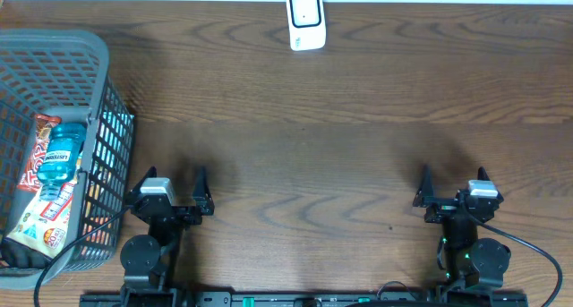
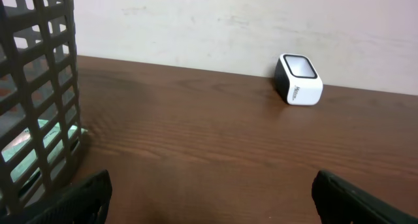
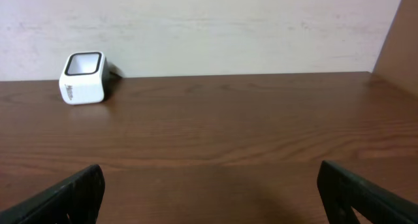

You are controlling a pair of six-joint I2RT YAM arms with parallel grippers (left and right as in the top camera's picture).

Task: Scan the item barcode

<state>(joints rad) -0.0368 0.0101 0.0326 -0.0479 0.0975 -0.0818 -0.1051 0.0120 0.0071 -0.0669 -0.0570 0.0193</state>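
Observation:
A white barcode scanner point(image 1: 305, 21) with a dark window stands at the table's far edge, also seen in the left wrist view point(image 2: 299, 80) and the right wrist view point(image 3: 83, 78). The items lie in a grey plastic basket point(image 1: 98, 52) at the left: a blue bottle point(image 1: 64, 153) and red-and-white snack packets point(image 1: 45, 208). My left gripper point(image 1: 174, 175) sits just right of the basket near the front edge, open and holding nothing point(image 2: 210, 198). Over at the front right, my right gripper point(image 1: 454, 174) is also open with bare table between its fingers point(image 3: 212, 194).
The basket's mesh wall point(image 2: 39, 87) rises close to the left gripper's left side. A pale wall runs behind the table's far edge. Brown wood tabletop point(image 1: 304, 164) stretches between the grippers and the scanner.

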